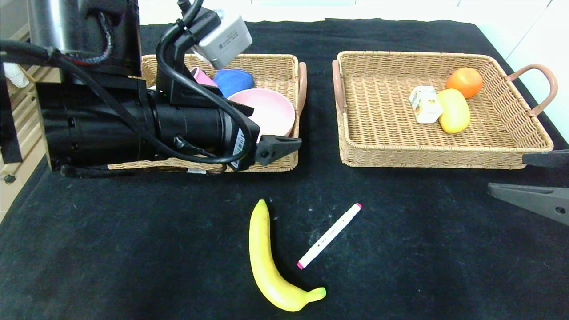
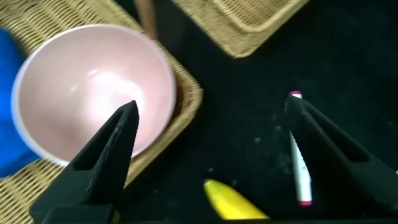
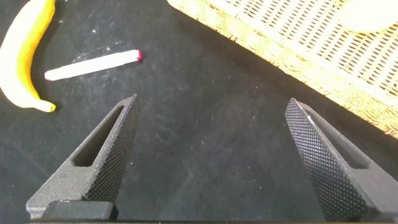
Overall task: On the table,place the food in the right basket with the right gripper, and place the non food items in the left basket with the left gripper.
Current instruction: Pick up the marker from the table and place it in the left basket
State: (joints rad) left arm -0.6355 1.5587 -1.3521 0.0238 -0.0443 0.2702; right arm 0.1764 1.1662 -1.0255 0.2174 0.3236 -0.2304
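Your left gripper (image 1: 284,149) hangs over the left basket's (image 1: 284,62) front corner by the pink bowl (image 1: 266,109), fingers open, empty. Right gripper (image 3: 211,158) is open too, near the right basket (image 1: 444,158). Banana (image 1: 266,262) & marker (image 1: 330,235) lie on the table (image 1: 133,249), just apart.

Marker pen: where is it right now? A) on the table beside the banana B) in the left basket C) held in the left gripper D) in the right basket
A: the marker pen lies on the black table just right of the banana, outside both baskets, ungripped.
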